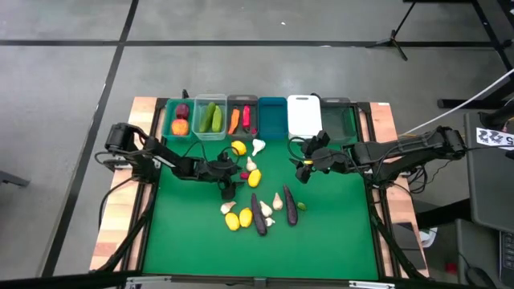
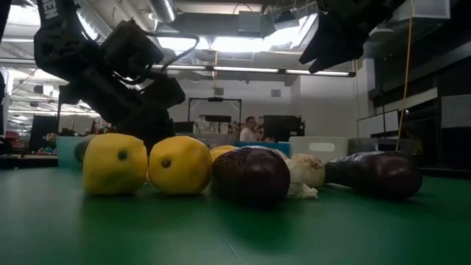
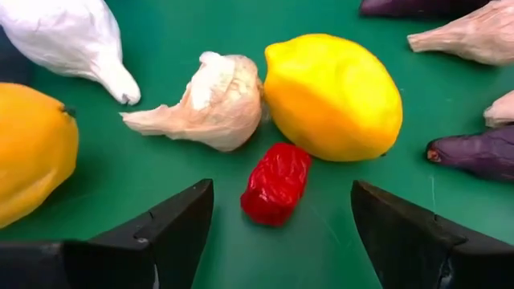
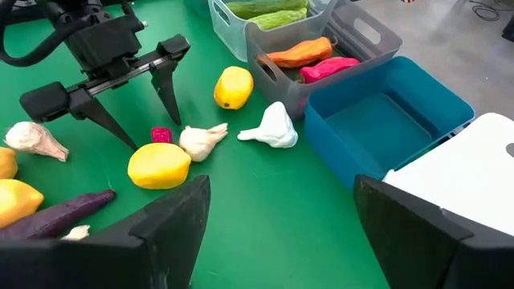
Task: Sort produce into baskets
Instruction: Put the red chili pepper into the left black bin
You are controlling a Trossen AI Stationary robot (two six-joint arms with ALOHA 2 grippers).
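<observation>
Nearest me, my left tool (image 3: pixel 277 221) hangs spread over a small red pepper (image 3: pixel 276 182) mid-table, crowded by a lemon (image 3: pixel 333 95) and garlic (image 3: pixel 210 103), while my right tool (image 1: pixel 308 163) waits spread near the baskets (image 1: pixel 273 117) along the far edge.

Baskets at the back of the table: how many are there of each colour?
Teal-green basket: 1
Clear basket: 1
Grey basket: 1
Blue basket: 1
White basket: 1
Dark green basket: 1
Total: 6 baskets
</observation>
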